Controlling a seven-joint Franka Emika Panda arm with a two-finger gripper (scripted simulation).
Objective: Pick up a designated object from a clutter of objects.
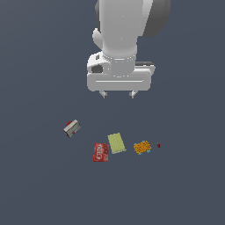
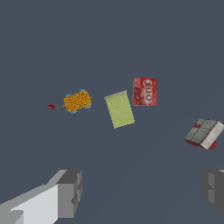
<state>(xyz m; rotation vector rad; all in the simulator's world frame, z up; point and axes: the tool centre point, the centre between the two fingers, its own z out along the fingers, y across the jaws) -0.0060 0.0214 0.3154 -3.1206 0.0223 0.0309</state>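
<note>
**A:** Up high hangs the white two-fingered gripper (image 1: 118,94), fingers spread wide with nothing between them. Where's the target?

**B:** The flat pale yellow-green rectangular pad (image 1: 116,143) lies flat on the dark grey-blue floor (image 1: 39,184), well below the fingertips and almost centred under the gap between them. The wrist view has it ahead of the fingers, turned a little askew to the line that joins them.

**A:** Crowded down there?

**B:** A bit. The red flat packet with white lettering (image 2: 145,91) sits just beside the pad, corner near corner, whether touching I can't tell. On the pad's other side, apart from it, is the orange speckled block with blue edges (image 2: 77,101), and beyond that a tiny red bit (image 2: 50,106).

**A:** And the tilted one?

**B:** The grey-white box with red marks (image 2: 204,133), propped on an edge, closest to one finger (image 2: 213,187) and clear of the pad.

**A:** So why wait so high and so wide?

**B:** I'd guess to keep clearance over the clutter. The pad is thin, so the descent probably needs the fingers turned to straddle its narrow width without nudging that red packet.
</note>
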